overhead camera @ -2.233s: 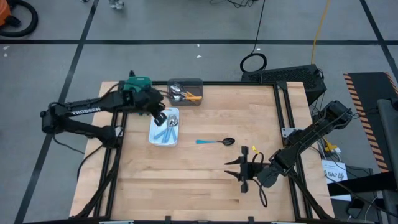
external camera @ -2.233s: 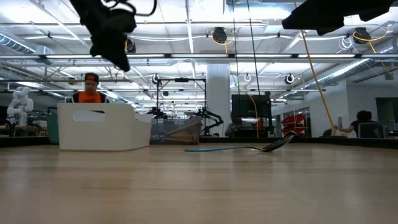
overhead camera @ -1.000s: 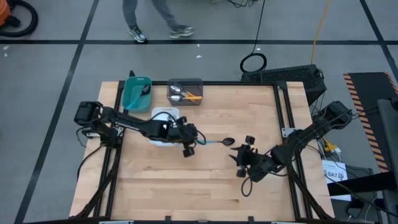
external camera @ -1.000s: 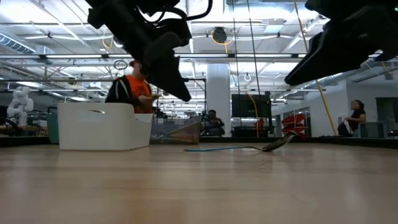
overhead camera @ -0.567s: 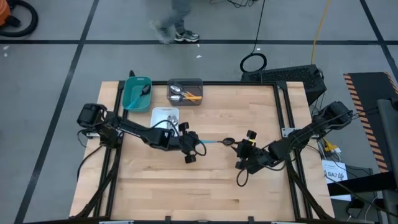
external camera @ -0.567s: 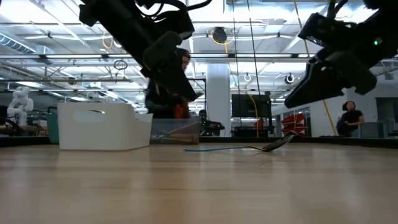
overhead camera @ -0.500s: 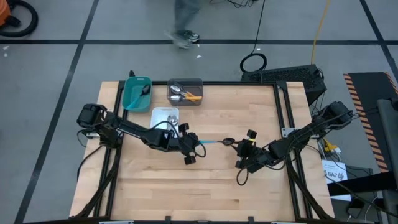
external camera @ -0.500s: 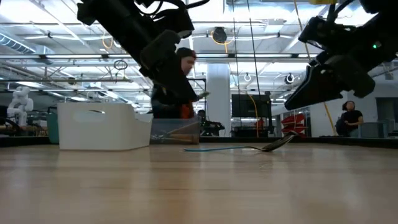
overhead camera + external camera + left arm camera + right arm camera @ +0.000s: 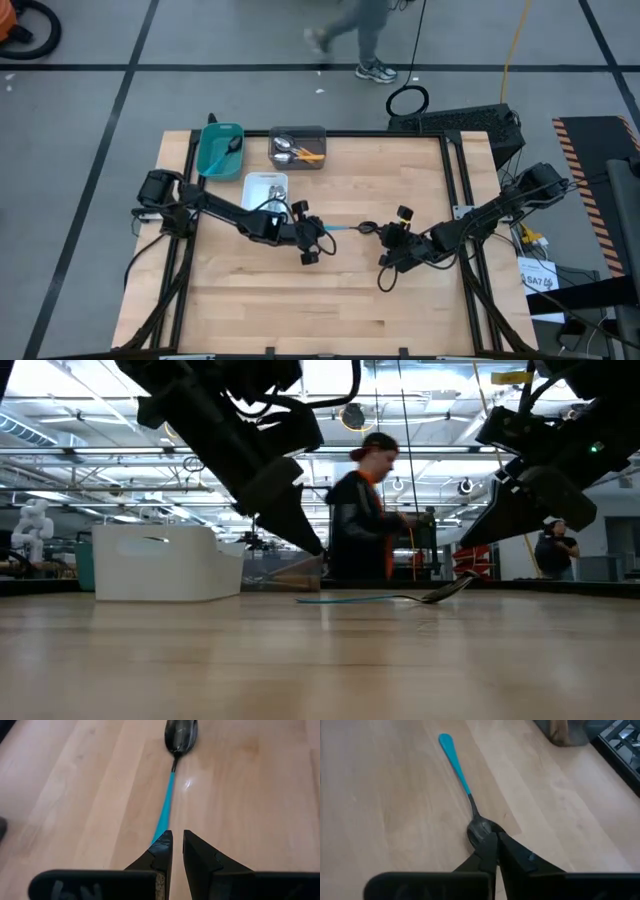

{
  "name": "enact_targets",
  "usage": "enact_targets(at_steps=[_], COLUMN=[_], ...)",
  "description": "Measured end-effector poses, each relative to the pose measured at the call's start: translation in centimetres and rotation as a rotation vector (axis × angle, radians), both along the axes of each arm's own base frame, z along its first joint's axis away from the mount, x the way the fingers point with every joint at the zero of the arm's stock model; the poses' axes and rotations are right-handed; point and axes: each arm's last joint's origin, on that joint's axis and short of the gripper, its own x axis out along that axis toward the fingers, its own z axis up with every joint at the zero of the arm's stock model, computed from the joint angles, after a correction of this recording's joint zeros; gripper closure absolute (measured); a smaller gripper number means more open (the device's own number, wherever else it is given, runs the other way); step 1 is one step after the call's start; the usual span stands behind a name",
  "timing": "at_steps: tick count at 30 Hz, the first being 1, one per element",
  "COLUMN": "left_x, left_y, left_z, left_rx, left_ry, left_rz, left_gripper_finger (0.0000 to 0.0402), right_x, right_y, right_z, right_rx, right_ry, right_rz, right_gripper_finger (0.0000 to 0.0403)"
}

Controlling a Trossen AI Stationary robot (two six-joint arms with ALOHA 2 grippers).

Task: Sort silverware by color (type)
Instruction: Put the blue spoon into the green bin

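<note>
Silverware left on the open table is one light-blue-handled spoon [image 9: 345, 229], lying flat between my two arms. My left gripper [image 9: 177, 851] hangs at the handle's tip, fingers nearly together and holding nothing. My right gripper [image 9: 496, 851] is clenched at the dark bowl's edge. Other spoons lie in the grey tray [image 9: 297, 133].

- Bright, even overhead light; ceiling strip lights [image 9: 300, 425] glare in the low view.
- The walking person [image 9: 368, 510] is motion-blurred.
- A small glare spot on the table [image 9: 240, 785].
</note>
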Motion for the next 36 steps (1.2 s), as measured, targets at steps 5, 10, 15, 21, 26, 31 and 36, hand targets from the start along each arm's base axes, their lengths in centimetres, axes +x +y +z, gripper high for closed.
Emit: enact_targets(at_steps=[5, 10, 15, 21, 26, 31, 36], left_x=[0.1, 0.2, 0.5, 1.3, 1.7, 2.6, 3.3], left_y=[0.5, 0.9, 0.8, 0.7, 0.9, 2.4, 4.4], left_z=[0.0, 0.0, -0.6, -1.3, -1.4, -1.3, -1.7], left_rx=[-0.021, -0.031, 0.024, 0.069, 0.056, 0.015, -0.021], left_ry=[-0.003, -0.004, -0.004, -0.033, -0.065, -0.135, -0.176], left_rz=[0.010, 0.021, -0.007, -0.041, -0.083, -0.148, -0.141], left_gripper_finger=[0.0351, 0.0292, 0.0227, 0.0207, 0.0206, 0.0206, 0.0206], right_x=[-0.2, -0.2, -0.2, -0.1, -0.1, -0.1, -0.1], right_y=[-0.1, -0.1, -0.1, -0.1, -0.1, 0.0, 0.1], right_z=[-0.1, -0.1, -0.1, -0.1, -0.1, -0.1, -0.2], right_rx=[-0.013, -0.013, -0.012, -0.011, -0.015, -0.016, -0.005], right_ry=[0.027, 0.025, 0.023, 0.020, 0.023, 0.036, 0.065], right_rz=[0.000, 0.000, 0.000, 0.002, 0.006, 0.025, 0.070], right_gripper_finger=[0.0399, 0.0399, 0.0399, 0.0399, 0.0399, 0.0399, 0.0399])
